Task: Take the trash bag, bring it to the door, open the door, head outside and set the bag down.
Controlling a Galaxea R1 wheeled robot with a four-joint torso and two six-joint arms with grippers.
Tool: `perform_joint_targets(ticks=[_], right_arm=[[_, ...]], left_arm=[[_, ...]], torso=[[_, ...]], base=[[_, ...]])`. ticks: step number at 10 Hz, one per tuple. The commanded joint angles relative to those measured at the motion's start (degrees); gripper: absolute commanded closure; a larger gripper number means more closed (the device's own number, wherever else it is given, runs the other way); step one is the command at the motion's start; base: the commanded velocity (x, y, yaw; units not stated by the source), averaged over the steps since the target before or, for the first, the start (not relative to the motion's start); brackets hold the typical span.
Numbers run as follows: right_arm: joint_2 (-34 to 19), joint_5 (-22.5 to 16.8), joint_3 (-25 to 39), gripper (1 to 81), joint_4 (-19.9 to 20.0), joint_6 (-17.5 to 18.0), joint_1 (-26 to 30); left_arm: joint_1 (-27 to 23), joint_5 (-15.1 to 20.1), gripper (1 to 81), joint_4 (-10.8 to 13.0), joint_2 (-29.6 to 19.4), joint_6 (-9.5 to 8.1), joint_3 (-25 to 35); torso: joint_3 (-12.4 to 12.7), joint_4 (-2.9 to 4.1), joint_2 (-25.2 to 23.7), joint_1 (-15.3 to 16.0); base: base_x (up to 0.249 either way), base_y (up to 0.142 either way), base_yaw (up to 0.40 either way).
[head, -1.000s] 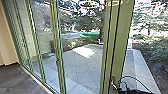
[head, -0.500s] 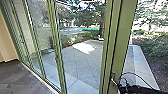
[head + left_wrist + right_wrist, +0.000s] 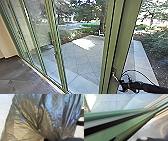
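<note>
Trees and shrubs [image 3: 152, 45] stand past the paved yard [image 3: 80, 60], where one patch of stone lies in bright sun. Tall glass panes in green frames [image 3: 58, 57] run along the edge of the dark indoor floor [image 3: 22, 77], and a thick green upright [image 3: 122, 42] rises beside them. The trash bag [image 3: 28, 119], shiny, creased and bulging, is close before the left wrist camera; I cannot tell whether the left gripper [image 3: 51, 139] is parted, closed or clamped on it. From the right comes the dark right arm [image 3: 147, 87] (a thin cable [image 3: 140, 73] arching over it), with the right gripper [image 3: 121, 83] right by the small metal handle [image 3: 114, 74] on the upright. Its grip, too, I cannot tell.
</note>
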Motion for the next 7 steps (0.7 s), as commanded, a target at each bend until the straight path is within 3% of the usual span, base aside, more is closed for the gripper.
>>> perform_joint_targets(ticks=[1, 3, 7], right_arm=[[4.3, -13.8, -1.0, 1.0, 0.0, 3.9, 1.8], [3.3, -13.7, -1.1, 1.0, 0.3, 3.8, 4.0], [2.4, -13.9, -1.2, 1.0, 0.7, 3.8, 6.0]], left_arm=[[-1.2, 3.9, 81.1, -0.4, -0.3, 0.27, 0.2], [-1.1, 3.9, 81.1, -0.4, -0.5, 0.27, 0.2], [-1.0, 4.0, 81.1, -0.6, -0.7, 0.27, 0.2]], torso=[[0.0, 0.00, 0.0, 0.1], [0.0, 0.00, 0.0, 0.1], [-0.1, -0.04, 0.0, 0.1]], base=[[0.000, 0.000, 0.000], [0.000, 0.000, 0.000], [0.095, 0.000, 0.000]])
